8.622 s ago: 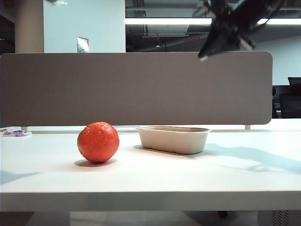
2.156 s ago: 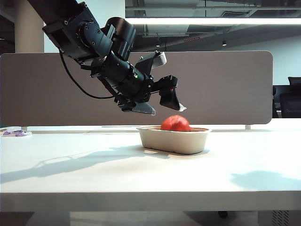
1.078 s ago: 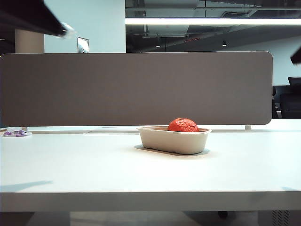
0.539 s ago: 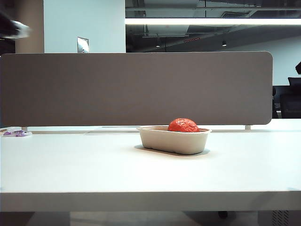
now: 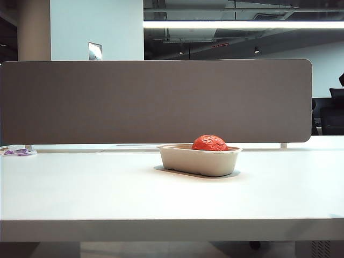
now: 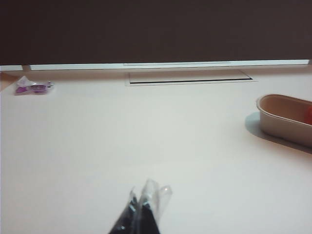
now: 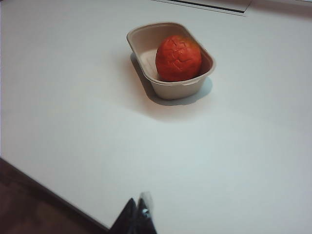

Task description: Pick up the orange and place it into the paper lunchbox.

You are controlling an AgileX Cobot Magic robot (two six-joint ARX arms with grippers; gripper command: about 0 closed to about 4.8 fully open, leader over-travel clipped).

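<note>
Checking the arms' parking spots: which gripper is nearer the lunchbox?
The right gripper: its view shows the whole lunchbox with the orange. The left gripper sees only the box's end.

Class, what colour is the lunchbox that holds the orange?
The paper lunchbox is plain beige, clearest in the right wrist view, with the red-orange orange sitting inside it.

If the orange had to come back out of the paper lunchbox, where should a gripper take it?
From above, around its exposed upper half: the orange rises above the paper lunchbox rim, whose walls block its lower sides. Probably jaws across the tray's short width.
</note>
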